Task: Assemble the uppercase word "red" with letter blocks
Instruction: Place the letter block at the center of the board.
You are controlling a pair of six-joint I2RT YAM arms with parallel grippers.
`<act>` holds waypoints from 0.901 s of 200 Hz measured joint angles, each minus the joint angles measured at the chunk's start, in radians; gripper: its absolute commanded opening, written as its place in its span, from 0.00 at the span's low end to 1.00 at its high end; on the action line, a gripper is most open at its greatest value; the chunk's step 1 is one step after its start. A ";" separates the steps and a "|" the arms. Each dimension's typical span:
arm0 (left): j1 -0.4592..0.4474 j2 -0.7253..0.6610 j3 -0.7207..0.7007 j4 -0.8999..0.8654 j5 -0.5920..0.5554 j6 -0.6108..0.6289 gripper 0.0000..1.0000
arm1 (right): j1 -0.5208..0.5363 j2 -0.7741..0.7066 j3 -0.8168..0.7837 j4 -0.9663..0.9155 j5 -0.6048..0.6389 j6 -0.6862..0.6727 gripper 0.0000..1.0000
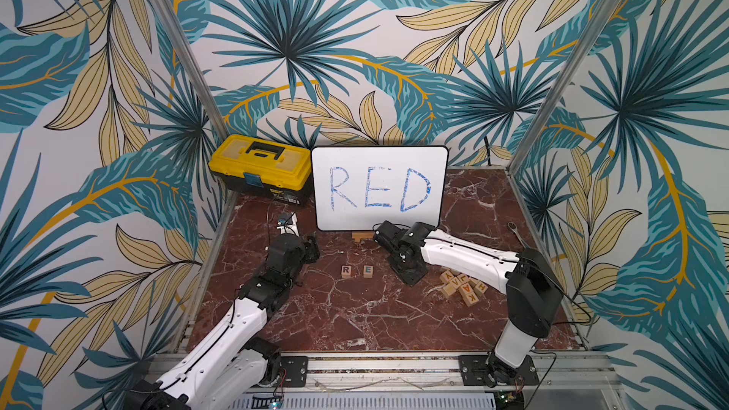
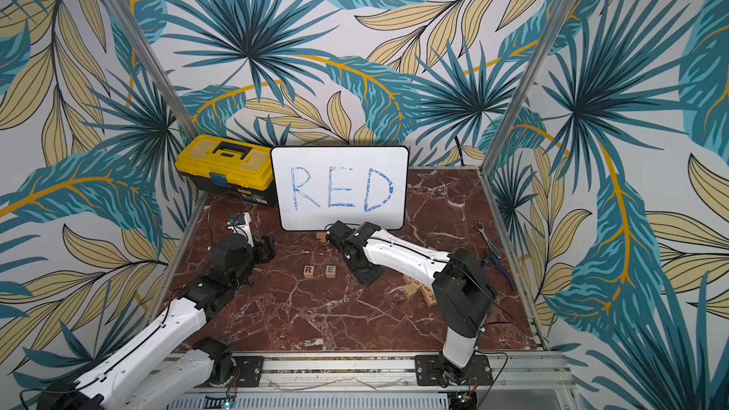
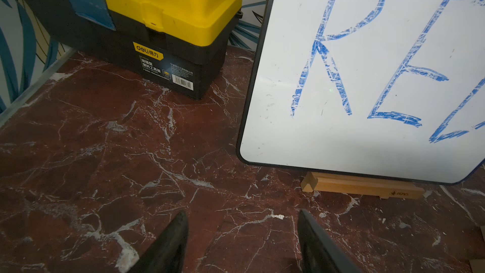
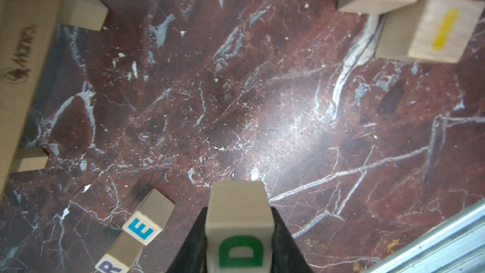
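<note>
Right gripper [image 4: 238,212], 1 of 2, is closed narrow on the D block [image 4: 237,229]. Its black fingers [image 4: 195,242] press 2 opposite sides, and the green D faces the wrist cam. Whether the cube touches the table I can not tell. Left gripper [image 3: 242,214] stands wide, w/ nothing btw its 2 pointed black fingers [image 3: 173,245], over bare table near the far left.

Letter blocks: 3 pale wood cubes w/ smooth faces. R block [image 1: 346,270] and E block [image 1: 368,270] sit mid-table, R left, E right, w/ a small gap. The D is just right of E and is hidden in both top views.

Further right is 1 loose pile of other cubes [image 1: 463,289]. The arm covers part of it, so exact count is not possible.

Far centre: 1 whiteboard [image 1: 378,187] w/ blue RED, on 1 wooden stand [image 1: 361,235]. Far left: 1 yellow-black plastic toolbox [image 1: 260,167]. Far right: 1 metal wrench [image 1: 516,232] and 1 pliers [image 2: 499,266] w/ blue handles.

Table [image 1: 355,317] is glossy red-brown marble look w/ white veins. Wallpaper [image 1: 355,33] has teal and beige leaves. There are 2 aluminium posts [image 1: 173,41].
</note>
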 measured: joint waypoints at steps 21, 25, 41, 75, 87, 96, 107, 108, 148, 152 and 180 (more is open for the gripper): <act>0.002 0.000 -0.002 0.000 0.003 0.000 0.67 | -0.001 0.013 0.010 0.000 -0.010 0.037 0.26; 0.002 -0.001 -0.003 0.000 0.004 0.000 0.66 | -0.002 0.018 0.015 0.000 -0.012 0.043 0.26; 0.002 -0.002 -0.005 -0.001 0.006 0.000 0.67 | -0.004 0.039 0.029 0.007 -0.014 0.068 0.26; 0.004 -0.003 -0.006 -0.002 0.008 0.001 0.67 | -0.010 0.078 0.034 0.027 -0.006 0.108 0.25; 0.005 -0.004 -0.006 -0.002 0.008 0.001 0.67 | -0.012 0.093 0.047 0.029 0.000 0.116 0.24; 0.006 -0.004 -0.006 -0.003 0.010 0.001 0.67 | -0.014 0.105 0.059 0.034 0.006 0.123 0.25; 0.007 -0.004 -0.006 -0.003 0.011 0.001 0.67 | -0.017 0.112 0.068 0.041 0.013 0.131 0.24; 0.007 -0.004 -0.006 -0.003 0.011 0.001 0.67 | -0.017 0.112 0.068 0.041 0.013 0.131 0.24; 0.009 -0.003 -0.006 -0.003 0.020 0.000 0.66 | -0.019 0.133 0.094 0.038 0.017 0.164 0.24; 0.010 -0.003 -0.006 -0.003 0.022 0.000 0.67 | -0.019 0.138 0.099 0.039 0.016 0.166 0.24; 0.010 -0.003 -0.006 -0.004 0.029 0.001 0.67 | -0.026 0.172 0.123 0.038 0.015 0.171 0.26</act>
